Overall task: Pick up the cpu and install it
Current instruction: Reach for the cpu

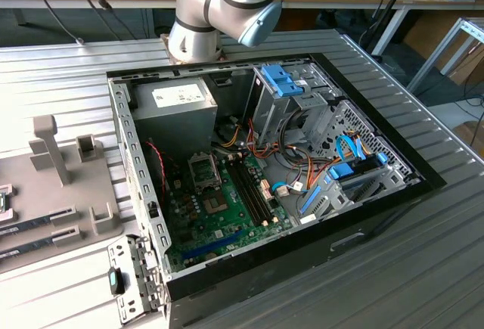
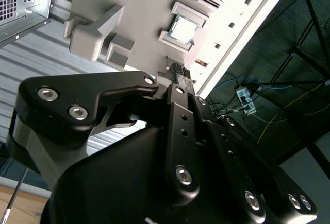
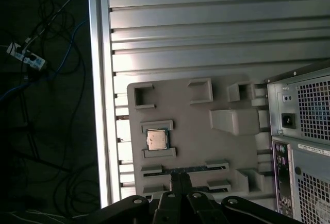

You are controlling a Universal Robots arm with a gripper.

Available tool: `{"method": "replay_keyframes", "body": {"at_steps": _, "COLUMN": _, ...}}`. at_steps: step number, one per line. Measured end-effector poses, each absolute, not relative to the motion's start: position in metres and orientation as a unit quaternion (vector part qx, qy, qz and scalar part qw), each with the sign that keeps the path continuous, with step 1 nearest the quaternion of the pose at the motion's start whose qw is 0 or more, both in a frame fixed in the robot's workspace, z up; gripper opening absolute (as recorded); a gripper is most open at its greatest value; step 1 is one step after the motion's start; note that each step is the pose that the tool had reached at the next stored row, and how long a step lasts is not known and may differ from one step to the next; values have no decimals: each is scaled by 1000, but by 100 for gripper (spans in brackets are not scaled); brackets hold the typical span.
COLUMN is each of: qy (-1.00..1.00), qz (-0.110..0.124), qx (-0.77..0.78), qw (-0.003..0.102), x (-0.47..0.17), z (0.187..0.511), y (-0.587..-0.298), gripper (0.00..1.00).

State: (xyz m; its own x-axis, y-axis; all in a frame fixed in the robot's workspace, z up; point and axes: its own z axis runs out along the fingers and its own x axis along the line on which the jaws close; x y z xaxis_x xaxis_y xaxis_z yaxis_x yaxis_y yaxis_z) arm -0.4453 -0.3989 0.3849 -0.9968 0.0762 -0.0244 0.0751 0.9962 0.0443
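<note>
The cpu (image 3: 156, 139) is a small square chip with a shiny silver top. It lies flat in a framed nest on the grey holder plate (image 3: 196, 116), beside the computer case. In the second wrist view the cpu (image 2: 183, 30) lies a little beyond my fingertips. My gripper (image 3: 180, 176) hangs above the plate, short of the cpu, over a slot holding a long memory stick (image 3: 183, 168). Its black fingers (image 2: 179, 69) are pressed together with nothing between them. The motherboard's socket (image 1: 204, 169) sits inside the open case, near the power supply (image 1: 172, 106).
The open computer case (image 1: 265, 170) takes up the middle of the ribbed metal table. The holder plate (image 1: 45, 193) carries raised posts and memory sticks. The table edge (image 3: 100, 105) runs close to the plate, with cables on the floor beyond. The case's rear panel (image 3: 304, 131) borders the plate.
</note>
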Motion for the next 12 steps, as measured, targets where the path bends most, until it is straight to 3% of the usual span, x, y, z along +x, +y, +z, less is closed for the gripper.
{"method": "replay_keyframes", "body": {"at_steps": 12, "qy": 999, "qz": 22, "qx": 38, "qw": 13, "x": -446, "z": 381, "y": -399, "gripper": 11}}
